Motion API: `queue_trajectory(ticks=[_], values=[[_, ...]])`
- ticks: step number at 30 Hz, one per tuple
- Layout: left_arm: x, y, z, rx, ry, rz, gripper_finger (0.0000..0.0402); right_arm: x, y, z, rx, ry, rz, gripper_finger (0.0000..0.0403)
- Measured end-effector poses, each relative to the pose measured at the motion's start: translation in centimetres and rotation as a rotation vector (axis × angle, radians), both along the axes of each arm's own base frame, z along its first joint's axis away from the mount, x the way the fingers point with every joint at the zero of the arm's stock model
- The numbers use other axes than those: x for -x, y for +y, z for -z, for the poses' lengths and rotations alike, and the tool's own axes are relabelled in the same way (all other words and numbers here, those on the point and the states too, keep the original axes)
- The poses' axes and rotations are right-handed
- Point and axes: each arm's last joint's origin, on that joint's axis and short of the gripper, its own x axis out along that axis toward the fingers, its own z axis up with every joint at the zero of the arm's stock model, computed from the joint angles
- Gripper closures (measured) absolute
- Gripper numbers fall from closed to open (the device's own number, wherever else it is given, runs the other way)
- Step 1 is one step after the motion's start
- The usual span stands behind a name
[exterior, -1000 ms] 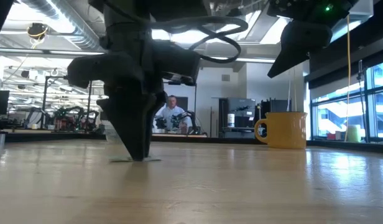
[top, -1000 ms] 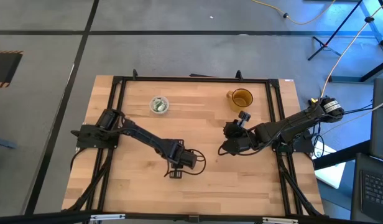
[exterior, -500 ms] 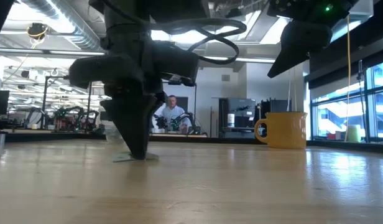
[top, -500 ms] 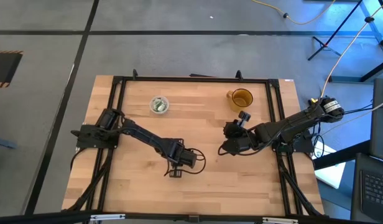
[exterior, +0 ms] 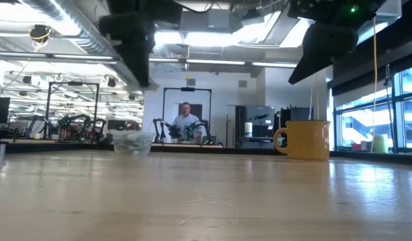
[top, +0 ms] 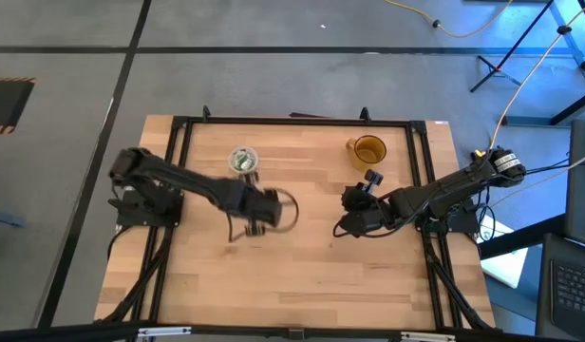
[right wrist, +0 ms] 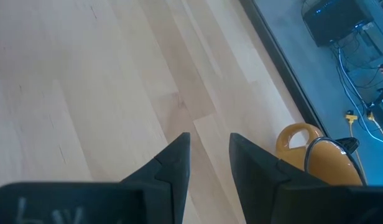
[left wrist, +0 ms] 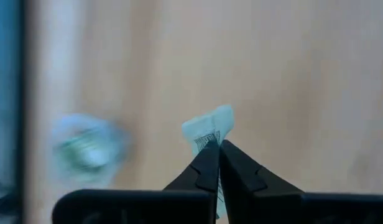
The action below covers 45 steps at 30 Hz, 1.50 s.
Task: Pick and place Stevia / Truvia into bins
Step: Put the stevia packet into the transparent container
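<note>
In the left wrist view my left gripper [left wrist: 215, 147] is shut on one green and white sachet [left wrist: 209, 126], above bare wood, with the clear cup [left wrist: 87, 147] blurred off to one side. From above, that gripper [top: 240, 231] hangs over the table's middle, on the near side of the clear cup [top: 242, 160], which holds sachets. The amber mug [top: 368, 150] stands at the far right. My right gripper [top: 342, 226] waits open over the table, on the near side of the mug; its fingers [right wrist: 209, 149] stand apart over bare wood. My left gripper pinches the sachet between its two fingertips [left wrist: 207, 163]. Its free end [left wrist: 211, 122] sticks out past the tips, slightly creased. The sachet is lifted clear of the table.
The low view shows the clear cup [exterior: 132, 142] and the amber mug [exterior: 306, 139] on the wooden table [exterior: 206, 201], with both arms raised above it. A person sits in the room beyond. A black frame [top: 292, 122] borders the table top.
My left gripper has risen from the table with the sachet between its fingers and swung toward the table's far left, toward the clear cup. In the low view it has gone up to the top of the picture, uncovering the cup. My right arm has kept still.
</note>
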Motion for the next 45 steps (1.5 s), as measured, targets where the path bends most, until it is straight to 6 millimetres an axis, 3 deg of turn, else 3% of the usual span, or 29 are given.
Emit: queue_trajectory(ticks=[4,9,13,18,23,30,37,45], values=[[1.2,3.9,-2.5,-0.056,-0.051,-0.112,0.0398,0.0,0.0,0.0,0.001,0.003,0.000,0.0288],[2.1,9.2,-3.3,-0.071,-0.039,-0.190,0.0397,0.3,-0.1,0.1,0.008,0.029,0.004,0.0288],[2.9,12.8,-1.7,-0.004,-0.018,-0.237,0.0398,0.6,-0.2,0.2,0.009,0.051,0.021,0.0288],[3.9,15.9,1.5,0.085,-0.036,-0.273,0.0397,0.8,-0.3,0.3,0.008,0.063,0.037,0.0288],[5.2,17.8,3.8,0.095,-0.048,-0.318,0.0399,0.8,-0.3,0.3,0.009,0.064,0.037,0.0288],[5.9,19.7,5.1,0.104,-0.110,-0.353,0.0398,0.8,-0.3,0.3,0.007,0.060,0.039,0.0288],[6.7,20.3,6.1,0.135,-0.118,-0.367,0.0393,0.8,-0.3,0.3,-0.001,0.049,0.052,0.0288],[6.8,20.5,6.3,0.142,-0.109,-0.385,0.0357,0.8,-0.3,0.3,-0.001,0.049,0.052,0.0288]])
